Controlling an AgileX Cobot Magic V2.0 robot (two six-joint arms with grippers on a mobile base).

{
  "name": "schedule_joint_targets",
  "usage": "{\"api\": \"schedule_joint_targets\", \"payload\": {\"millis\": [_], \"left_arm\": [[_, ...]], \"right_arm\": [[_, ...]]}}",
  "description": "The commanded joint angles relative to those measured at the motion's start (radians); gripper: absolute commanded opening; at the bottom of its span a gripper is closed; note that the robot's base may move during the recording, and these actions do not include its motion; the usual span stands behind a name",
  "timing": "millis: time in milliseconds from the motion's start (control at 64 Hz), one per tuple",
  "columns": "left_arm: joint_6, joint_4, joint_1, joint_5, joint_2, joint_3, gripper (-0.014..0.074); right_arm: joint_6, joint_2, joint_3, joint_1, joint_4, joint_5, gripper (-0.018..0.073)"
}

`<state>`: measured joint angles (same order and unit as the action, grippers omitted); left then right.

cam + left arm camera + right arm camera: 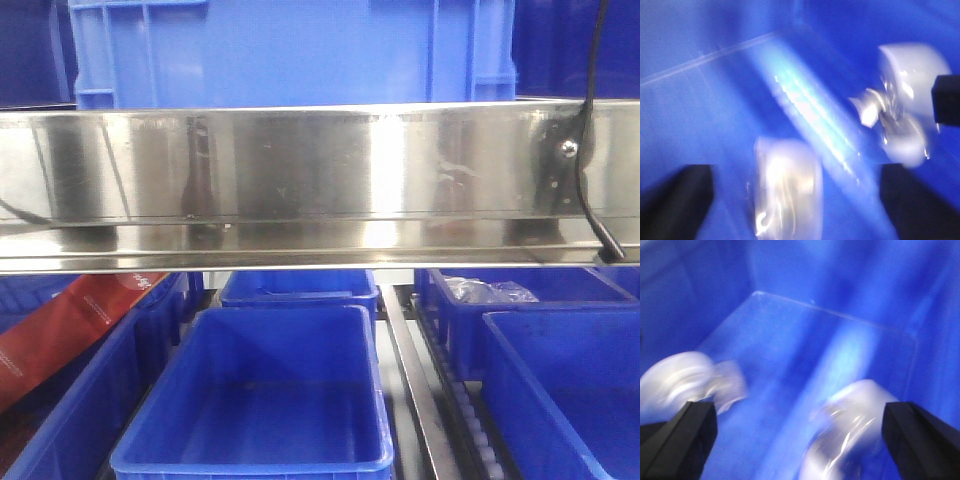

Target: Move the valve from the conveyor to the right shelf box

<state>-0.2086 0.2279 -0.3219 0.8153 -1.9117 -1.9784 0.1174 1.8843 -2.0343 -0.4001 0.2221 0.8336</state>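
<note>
Two valves [850, 430] lie in the box [805, 335] below our open right gripper [800, 440], one toward each finger; left gripper [795, 200] is open too

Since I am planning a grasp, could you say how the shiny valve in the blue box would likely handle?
The valve looks rounded, so it may roll on the floor of the blue box. Its glossy surface could slip when squeezed. Blur limits certainty.

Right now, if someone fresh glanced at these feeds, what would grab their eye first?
Probably the shiny steel shelf rail spanning the front view, with blue bins below it. In both wrist views, blurred pale bagged parts lie on a blue bin floor, between each gripper's open black fingertips.
</note>
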Motion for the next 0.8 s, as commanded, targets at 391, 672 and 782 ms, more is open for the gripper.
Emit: {"api": "schedule_joint_targets", "payload": {"millis": [391,672,782], "left_arm": [[-0.002,-0.079,0.03,0.024,0.265,-0.01,0.0325],[0.011,-0.07,0.191,0.147,0.413,0.036,-0.0111],[0.017,-0.055,0.236,0.111,0.499,0.148,-0.0111]], "right_arm": [[0.004,-0.23,-0.021,0.001,0.003,0.007,0.0193],[0.004,-0.351,0.01,0.133,0.003,0.102,-0.0158],[0.004,-0.401,0.095,0.178,0.003,0.107,-0.0158]]}}
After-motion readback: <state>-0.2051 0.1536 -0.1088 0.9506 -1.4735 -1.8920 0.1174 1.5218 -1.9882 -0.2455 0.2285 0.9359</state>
